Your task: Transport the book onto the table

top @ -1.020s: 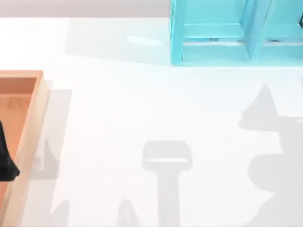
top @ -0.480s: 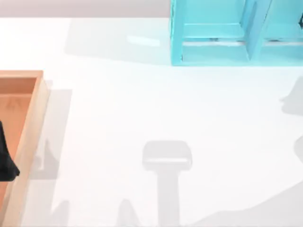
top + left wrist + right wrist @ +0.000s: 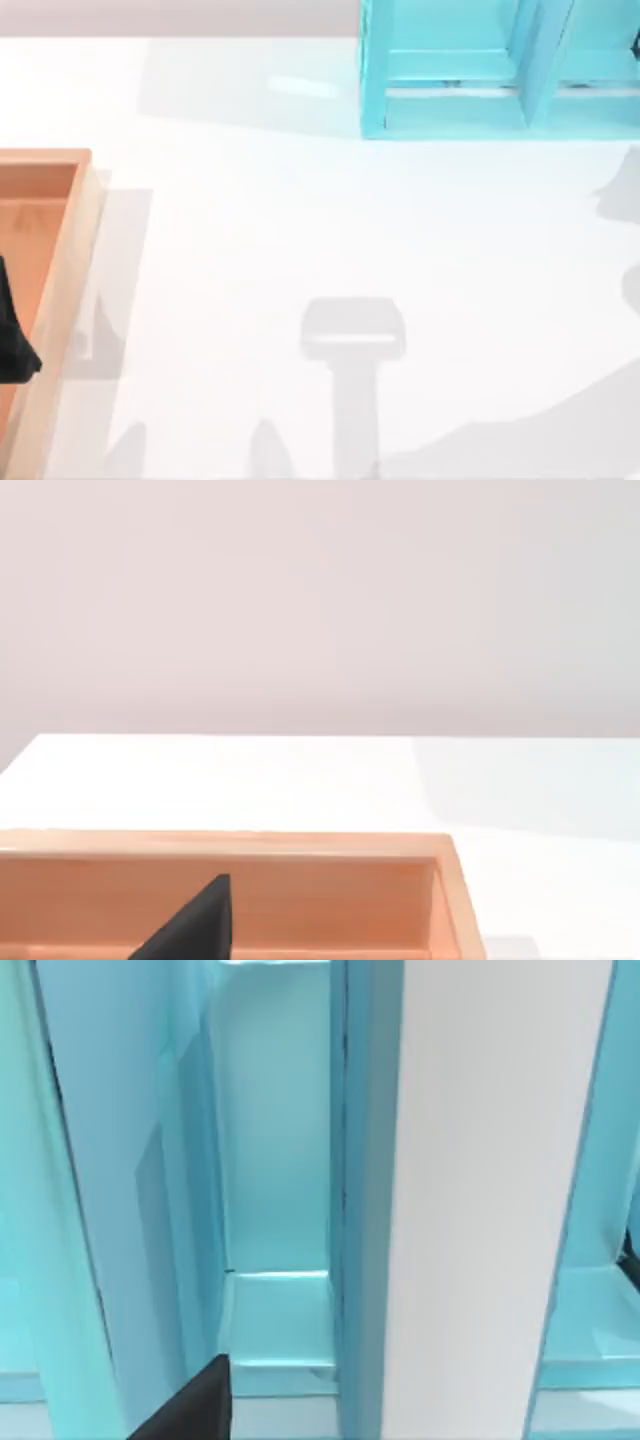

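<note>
I see the book (image 3: 490,1200) upright inside the turquoise shelf unit (image 3: 270,1160), white page edges facing my right wrist camera, its teal cover edge alongside. The table (image 3: 300,230) is glossy, white, flat.

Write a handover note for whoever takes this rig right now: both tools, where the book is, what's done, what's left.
Left tool: parked over the wooden tray at the table's left edge.
Right tool: close up to the turquoise shelf unit at the back right, facing the book.
Book: upright inside the shelf unit, white page edges outward; no grasp visible.
Done: the approach.
Left: grasp the book, pull it out, set it on the table.
</note>
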`<state>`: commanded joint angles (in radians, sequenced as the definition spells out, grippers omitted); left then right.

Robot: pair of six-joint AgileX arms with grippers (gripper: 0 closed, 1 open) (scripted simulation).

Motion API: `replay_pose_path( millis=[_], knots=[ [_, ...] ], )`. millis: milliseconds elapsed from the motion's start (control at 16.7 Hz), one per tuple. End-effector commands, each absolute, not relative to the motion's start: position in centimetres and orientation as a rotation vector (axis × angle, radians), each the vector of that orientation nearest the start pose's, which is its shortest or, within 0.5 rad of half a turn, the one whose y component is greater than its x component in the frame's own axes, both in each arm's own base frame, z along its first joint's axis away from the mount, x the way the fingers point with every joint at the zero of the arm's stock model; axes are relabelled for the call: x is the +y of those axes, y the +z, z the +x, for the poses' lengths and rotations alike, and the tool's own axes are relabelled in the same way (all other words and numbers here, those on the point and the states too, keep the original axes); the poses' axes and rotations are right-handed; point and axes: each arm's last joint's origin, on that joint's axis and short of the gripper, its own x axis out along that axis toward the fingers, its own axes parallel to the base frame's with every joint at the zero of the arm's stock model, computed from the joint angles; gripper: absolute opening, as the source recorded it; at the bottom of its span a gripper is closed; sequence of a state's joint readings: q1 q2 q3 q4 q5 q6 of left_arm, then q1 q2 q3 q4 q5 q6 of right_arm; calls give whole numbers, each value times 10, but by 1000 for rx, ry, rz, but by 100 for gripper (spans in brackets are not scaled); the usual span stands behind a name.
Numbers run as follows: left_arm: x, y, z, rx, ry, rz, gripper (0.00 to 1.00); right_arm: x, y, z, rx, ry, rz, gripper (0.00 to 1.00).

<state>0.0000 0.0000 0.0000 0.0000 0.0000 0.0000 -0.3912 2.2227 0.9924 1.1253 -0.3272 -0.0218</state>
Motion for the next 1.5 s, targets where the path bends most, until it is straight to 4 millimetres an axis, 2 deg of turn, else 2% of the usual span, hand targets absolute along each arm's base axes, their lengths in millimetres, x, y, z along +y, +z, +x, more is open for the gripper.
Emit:
replay_pose_path(
  millis=[300, 420, 540, 780, 1500],
  knots=[
    [-1, 160, 106, 0, 0, 0, 100, -151, 83, 446, 100, -38, 4, 100],
    [-1, 160, 106, 0, 0, 0, 100, -150, 82, 461, 100, -38, 4, 100],
    [-1, 160, 106, 0, 0, 0, 100, -150, 81, 468, 102, -38, 4, 100],
    [-1, 160, 106, 0, 0, 0, 100, -149, 81, 469, 102, -38, 4, 100],
    [-1, 160, 106, 0, 0, 0, 100, -149, 81, 469, 102, -38, 4, 10]
  ],
)
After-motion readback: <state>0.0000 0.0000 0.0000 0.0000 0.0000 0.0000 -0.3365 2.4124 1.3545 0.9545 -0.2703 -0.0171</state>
